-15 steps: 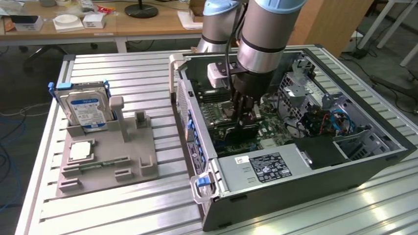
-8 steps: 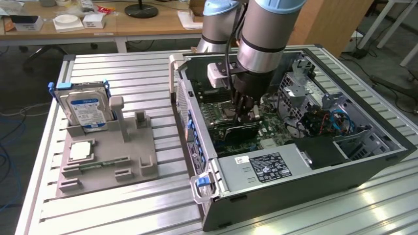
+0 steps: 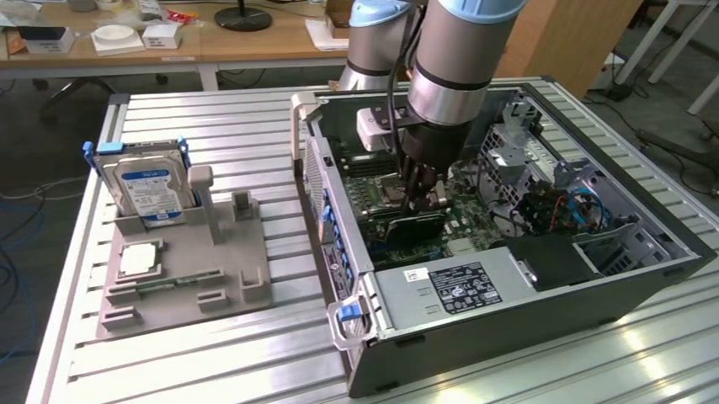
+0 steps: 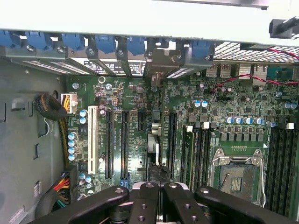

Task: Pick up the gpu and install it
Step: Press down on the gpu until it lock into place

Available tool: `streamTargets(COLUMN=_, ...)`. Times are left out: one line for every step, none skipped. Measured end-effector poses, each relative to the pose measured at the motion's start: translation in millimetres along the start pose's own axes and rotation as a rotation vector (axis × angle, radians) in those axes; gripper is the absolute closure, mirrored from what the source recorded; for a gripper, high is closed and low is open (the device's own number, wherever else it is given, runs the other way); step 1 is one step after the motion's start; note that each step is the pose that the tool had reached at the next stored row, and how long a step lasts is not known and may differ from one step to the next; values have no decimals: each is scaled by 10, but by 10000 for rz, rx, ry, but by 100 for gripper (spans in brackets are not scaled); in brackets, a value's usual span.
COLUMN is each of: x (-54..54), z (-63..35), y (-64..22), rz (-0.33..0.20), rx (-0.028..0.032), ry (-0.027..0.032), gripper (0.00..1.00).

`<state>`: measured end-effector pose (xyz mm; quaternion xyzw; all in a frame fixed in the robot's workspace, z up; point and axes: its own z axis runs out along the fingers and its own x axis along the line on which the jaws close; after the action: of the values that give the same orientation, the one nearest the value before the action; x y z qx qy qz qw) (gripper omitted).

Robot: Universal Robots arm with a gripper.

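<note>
at about 9 o'clock in the exterior view we see a grey fixture tray (image 3: 180, 278) on the slatted counter (image 3: 225, 362), with the silver hard drive (image 3: 148, 187) standing upright in its far slot and a small green memory stick (image 3: 174, 279) lying flat near the tray's middle. toward 3 o'clock from there lies the open computer case (image 3: 506, 252), side panel off, motherboard (image 3: 388, 172) exposed. the arm (image 3: 455, 59) reaches down into the case from 12 o'clock, and the gripper (image 3: 423, 198) sits low over the board, its fingers closed together on the gpu (image 3: 407, 225), a thin dark card standing on edge at the motherboard. in the wrist view we look straight along that card (image 4: 156, 154) to its metal bracket (image 4: 164, 63) at the rear slot openings, with the gripper (image 4: 156, 186) fingers (image 4: 145, 200) pressed together on the card's near edge. we cannot tell whether the card is fully seated in its slot.
</note>
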<state>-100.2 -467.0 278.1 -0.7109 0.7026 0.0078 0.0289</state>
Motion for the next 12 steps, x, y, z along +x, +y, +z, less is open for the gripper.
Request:
streamTargets(x=0, z=0, y=0, rz=0, rx=0, ry=0, gripper=90)
streamTargets(x=0, z=0, y=0, rz=0, rx=0, ry=1, gripper=90)
streamTargets(x=0, z=0, y=0, rz=0, rx=0, ry=0, gripper=90)
streamTargets(x=0, z=0, y=0, rz=0, rx=0, ry=0, gripper=90)
streamTargets(x=0, z=0, y=0, rz=0, rx=0, ry=0, gripper=90)
streamTargets(x=0, z=0, y=0, rz=0, rx=0, ry=0, gripper=90)
streamTargets(x=0, z=0, y=0, rz=0, rx=0, ry=0, gripper=90)
streamTargets(x=0, z=0, y=0, rz=1, rx=-2, ry=0, gripper=90)
streamTargets(x=0, z=0, y=-2, rz=1, rx=-19, ry=0, gripper=90)
streamTargets(x=0, z=-2, y=-3, rz=3, rx=-51, ry=1, gripper=90)
streamTargets(x=0, z=-2, y=-3, rz=5, rx=-75, ry=0, gripper=90)
streamTargets(x=0, z=-1, y=-4, rz=7, rx=-141, ry=1, gripper=90)
